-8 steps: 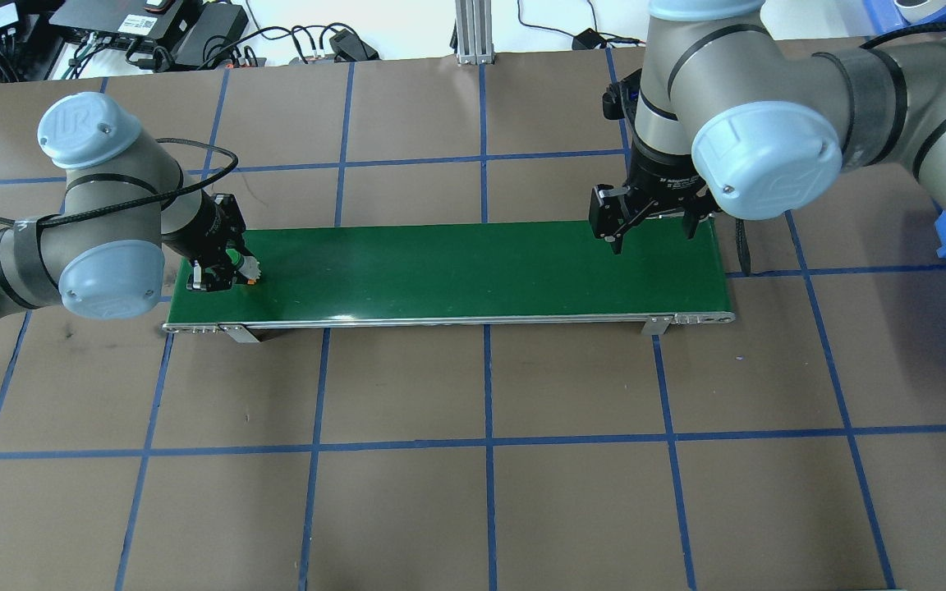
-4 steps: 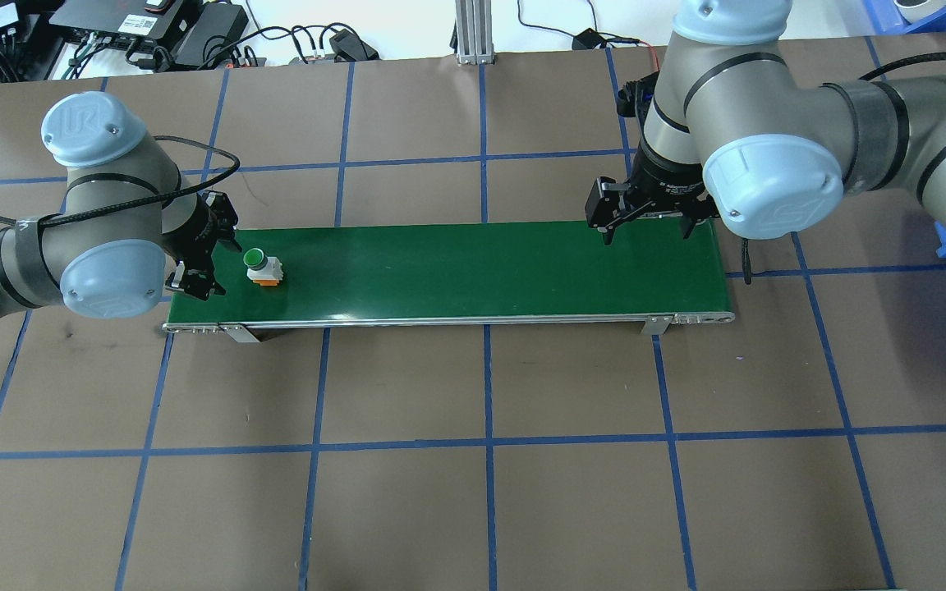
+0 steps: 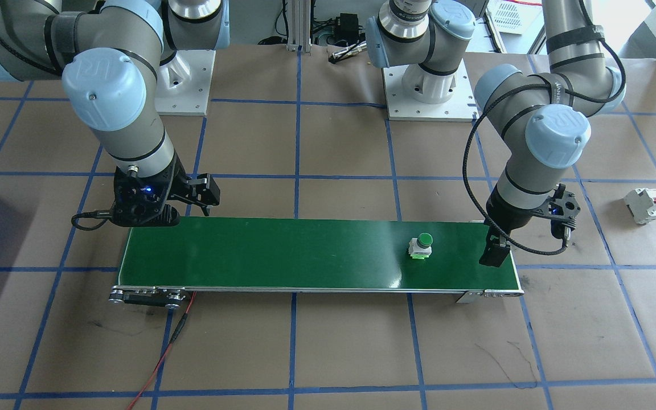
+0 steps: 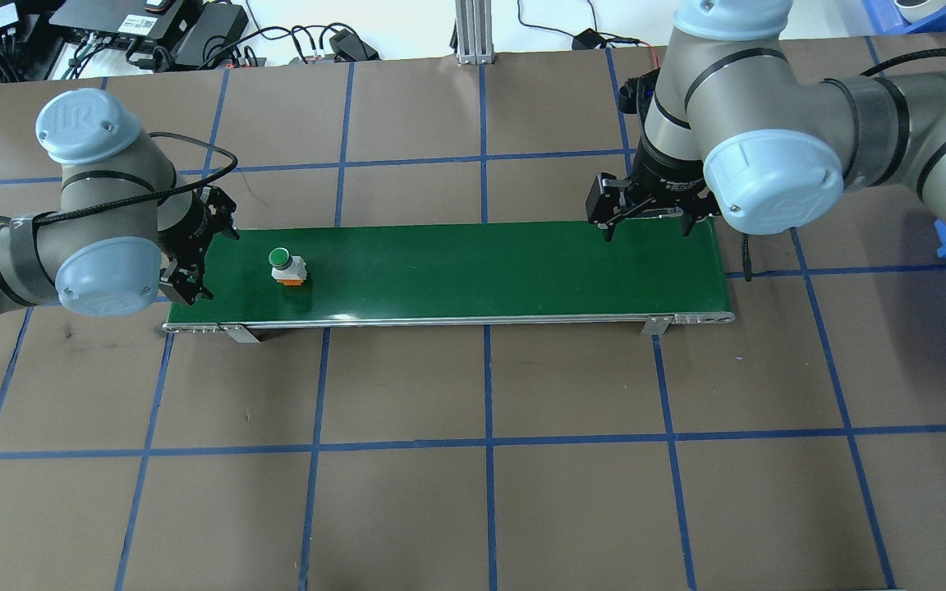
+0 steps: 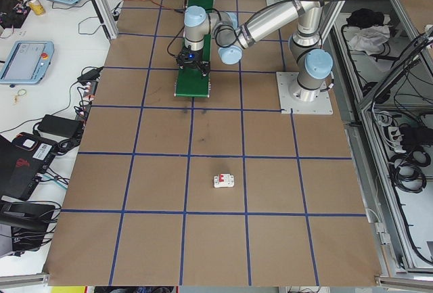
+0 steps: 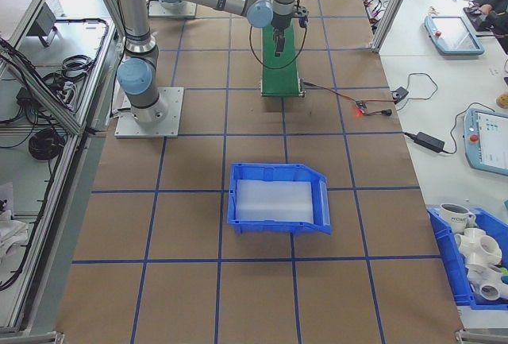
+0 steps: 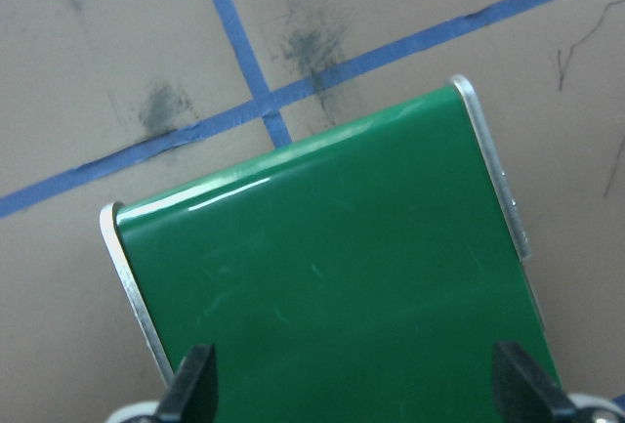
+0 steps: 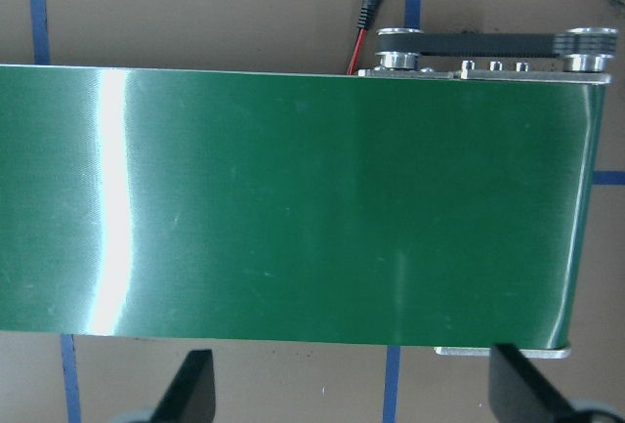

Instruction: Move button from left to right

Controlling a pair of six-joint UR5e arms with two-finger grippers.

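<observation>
The button stands free on the green belt, upright on its pale body with the green head on top, not far from the belt's end on the robot's left and clear of both edges. The left claw hangs at that end of the belt, just beside the button but not touching it; its wrist view shows two fingertips wide apart with only bare green belt and the belt's end between them, so it is open and empty. The right claw waits over the far edge of the belt near its other end, well apart from the button; its own wrist view likewise shows two spread fingertips with only bare floor between them, so it too is open and holds nothing. Judging from this, the setting-down step looks done and the step in hand is the carry along the belt toward the right side; the belt is running, since the button has moved along with no claw touching it. The next move probably falls to the right claw: it should keep its fingers spread, wait for the button to come within reach, then drop so the fingers straddle the small pale body rather than the round head, and close gently, since so small a part could tip or skid on the smooth belt.
</observation>
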